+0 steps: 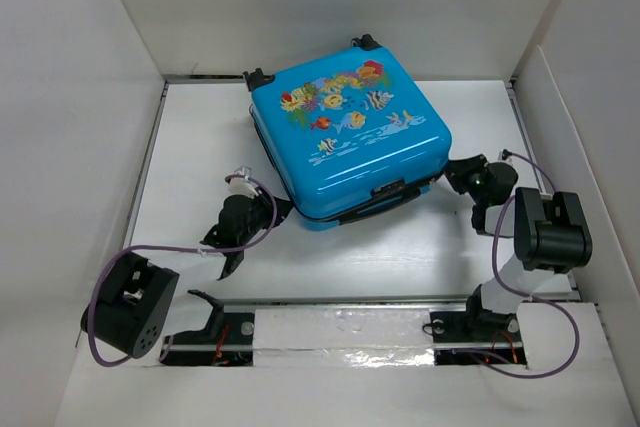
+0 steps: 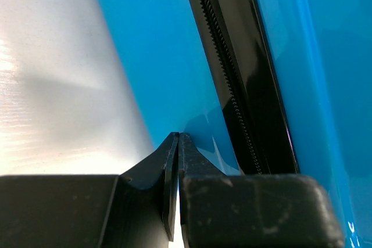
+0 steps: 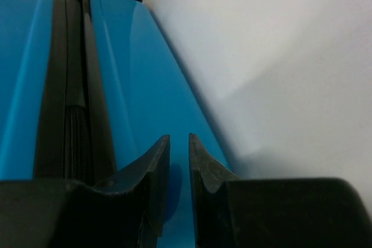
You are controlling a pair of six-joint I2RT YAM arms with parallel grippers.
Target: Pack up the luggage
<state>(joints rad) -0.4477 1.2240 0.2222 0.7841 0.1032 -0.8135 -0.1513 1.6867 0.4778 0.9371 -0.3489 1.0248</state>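
luggage [image 1: 350, 142] flanked by two tools: left gripper [image 2: 178, 139], jaws pressed together on nothing, just beside its near-left wall by the zip seam [image 2: 232, 79]; right gripper [image 3: 179, 140], jaws narrowly parted and empty, at its right corner. it lies flat, printed side up, on the white table [image 1: 195, 147] between white walls [image 1: 300, 7], both arms bent low.

surface: white table [image 1: 400, 257] | on it: luggage [image 1: 350, 137], lying flat
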